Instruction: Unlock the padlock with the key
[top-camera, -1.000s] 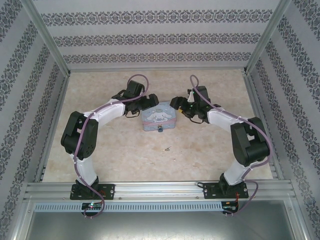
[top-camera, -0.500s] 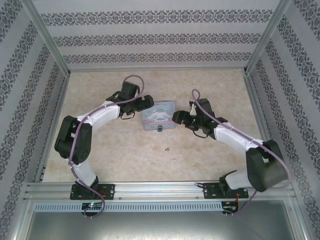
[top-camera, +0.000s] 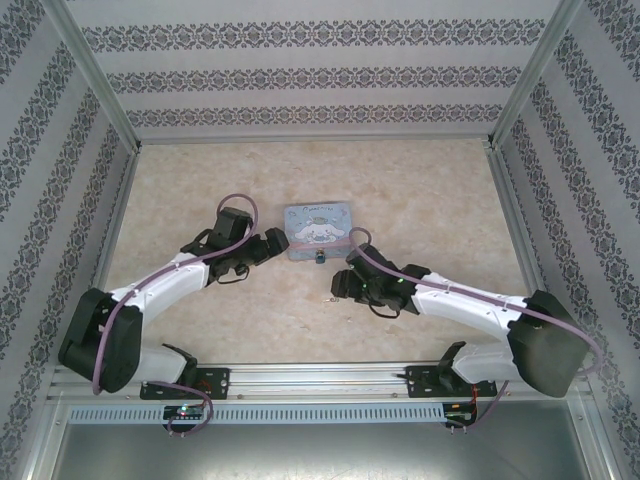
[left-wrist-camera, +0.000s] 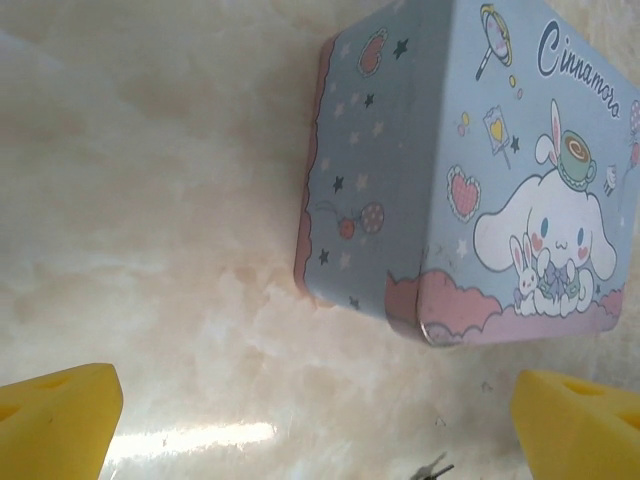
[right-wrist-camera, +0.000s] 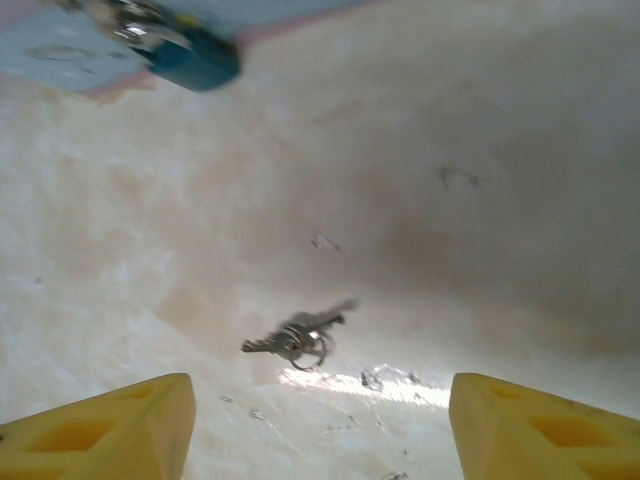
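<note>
The key (right-wrist-camera: 297, 338) is seen lying flat on the table (right-wrist-camera: 480, 150), untouched, on its small ring; the padlock (right-wrist-camera: 195, 60) is found just beyond it, hung at the front edge of the tin (left-wrist-camera: 450, 170); the right gripper (right-wrist-camera: 320, 425) is held low over the key, jaws spread wide with nothing between them; the left gripper (left-wrist-camera: 318, 425) is placed beside the tin, fully open and empty; nothing is judged done yet: the key is to be grasped, inserted and turned.
</note>
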